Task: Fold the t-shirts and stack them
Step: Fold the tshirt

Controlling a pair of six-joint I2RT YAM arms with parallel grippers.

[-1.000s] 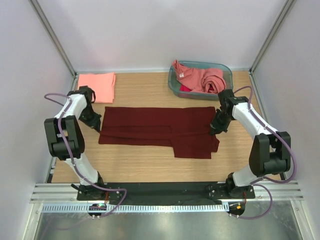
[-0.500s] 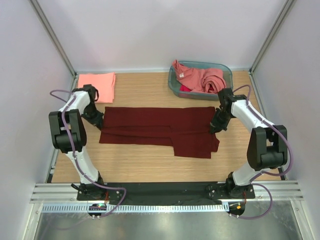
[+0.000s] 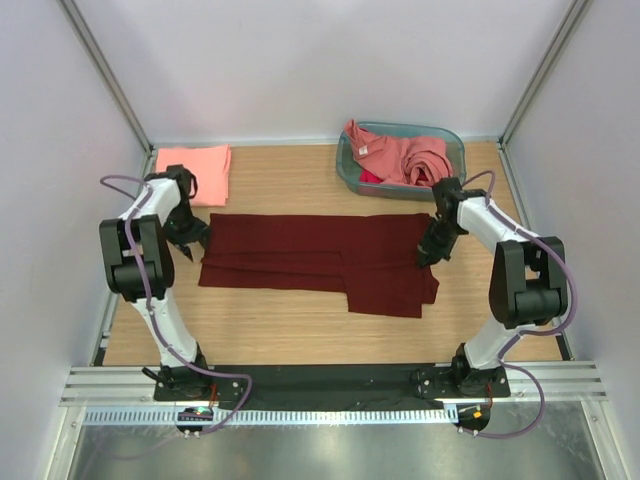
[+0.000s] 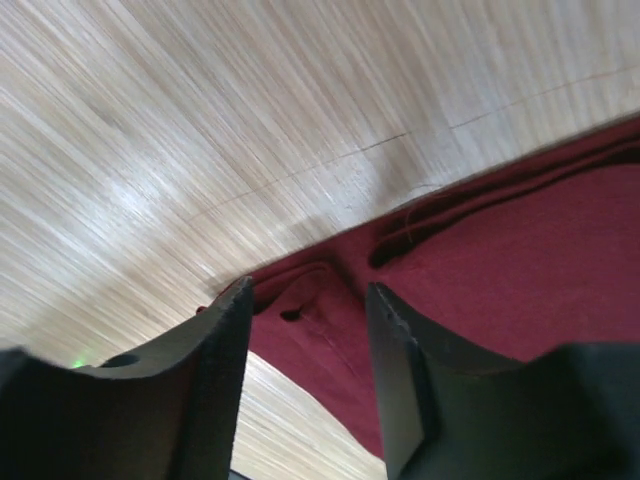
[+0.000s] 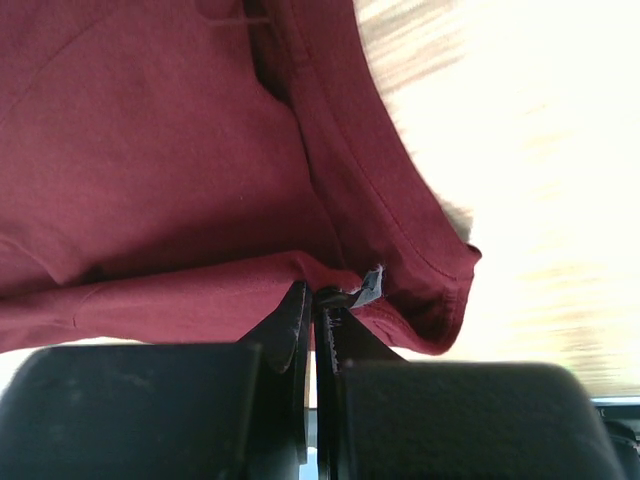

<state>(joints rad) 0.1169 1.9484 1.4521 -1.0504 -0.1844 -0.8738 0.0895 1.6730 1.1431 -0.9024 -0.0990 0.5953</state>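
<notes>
A dark maroon t-shirt point(image 3: 320, 260) lies folded into a long band across the middle of the table. My left gripper point(image 3: 190, 243) stands open at its left end. In the left wrist view the shirt's corner point(image 4: 330, 310) lies flat between the spread fingers point(image 4: 215, 370) of the gripper point(image 4: 308, 300), touching neither. My right gripper point(image 3: 428, 252) is at the shirt's right end. In the right wrist view this gripper point(image 5: 318, 295) is shut on a fold of the maroon cloth point(image 5: 150, 150) beside a small grey label point(image 5: 372, 285). A folded salmon t-shirt point(image 3: 193, 160) lies at the back left.
A teal-blue basket point(image 3: 452, 135) at the back right holds crumpled pink t-shirts point(image 3: 400, 155). Metal frame posts and white walls close in both sides. Bare wooden table point(image 3: 300, 330) shows in front of the maroon shirt.
My left gripper has opened and let go of the shirt's left end, which now rests on the table. The right gripper stays shut on the right end, lowered slightly.
</notes>
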